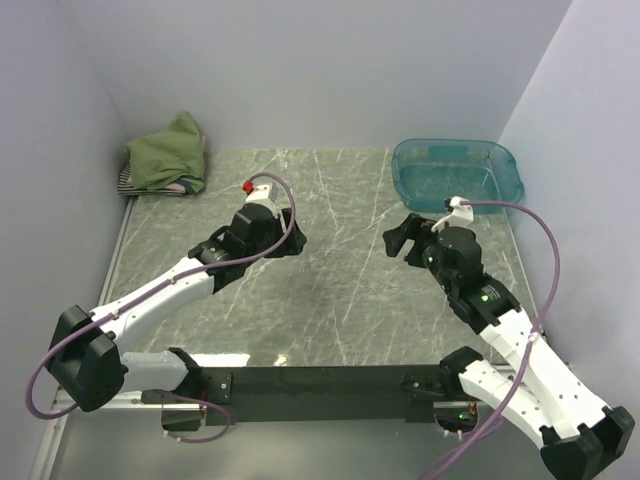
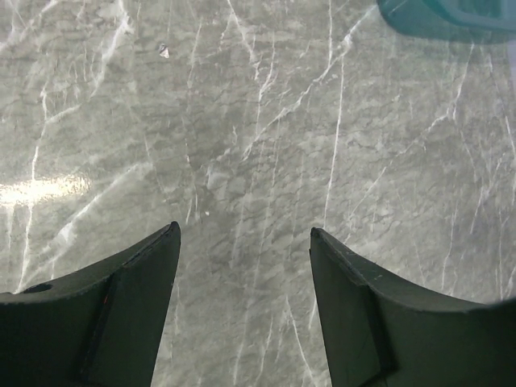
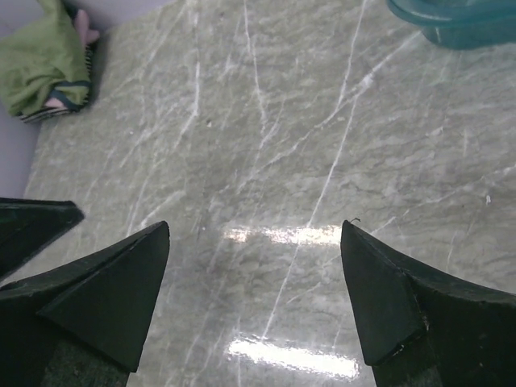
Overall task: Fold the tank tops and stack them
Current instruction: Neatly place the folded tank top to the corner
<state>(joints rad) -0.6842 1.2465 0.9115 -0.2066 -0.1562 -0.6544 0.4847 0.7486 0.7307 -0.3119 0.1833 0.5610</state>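
Note:
The tank tops (image 1: pixel 166 157) lie in a stack in the far left corner of the table: an olive-green one on top, with striped and pink cloth showing at its lower edge. The stack also shows in the right wrist view (image 3: pixel 44 64) at the top left. My left gripper (image 1: pixel 293 232) is open and empty over the middle of the table, well right of the stack. My right gripper (image 1: pixel 402 240) is open and empty near the table's right middle. In both wrist views only bare marble lies between the fingers.
A see-through teal plastic tub (image 1: pixel 457 173) stands at the back right, just beyond my right gripper; its rim shows in the left wrist view (image 2: pixel 451 20) and the right wrist view (image 3: pixel 459 20). Grey walls close the table at back and sides.

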